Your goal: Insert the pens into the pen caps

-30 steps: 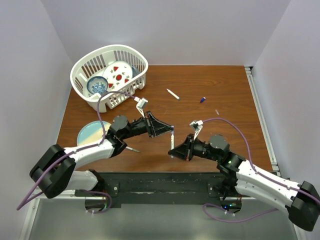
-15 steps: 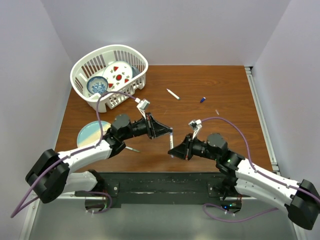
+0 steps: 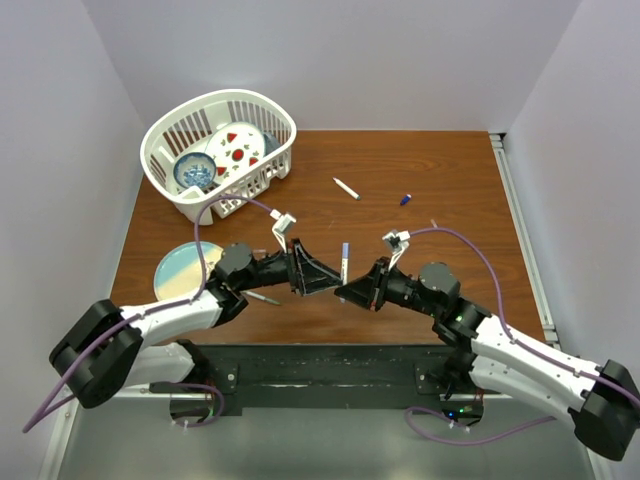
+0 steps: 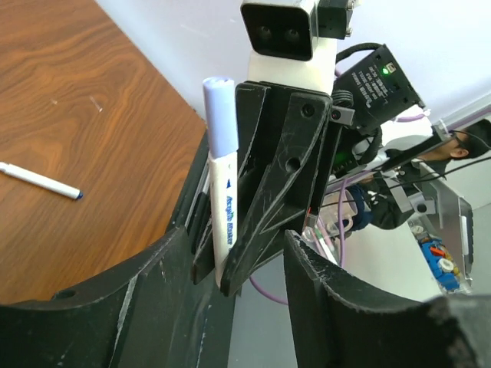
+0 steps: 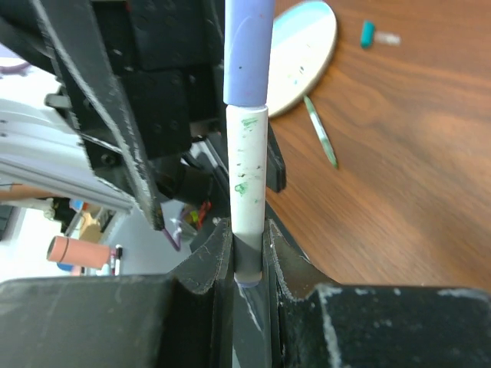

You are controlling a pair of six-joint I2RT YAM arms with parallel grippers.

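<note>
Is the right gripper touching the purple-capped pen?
Touching. In the right wrist view the right gripper pinches the pen at its white barrel, a finger pressed on each side with no gap.

Lilac cap [image 5: 247, 54], white pen [image 5: 247, 184] smudged green, brown woodgrain table [image 3: 460, 180]
</note>
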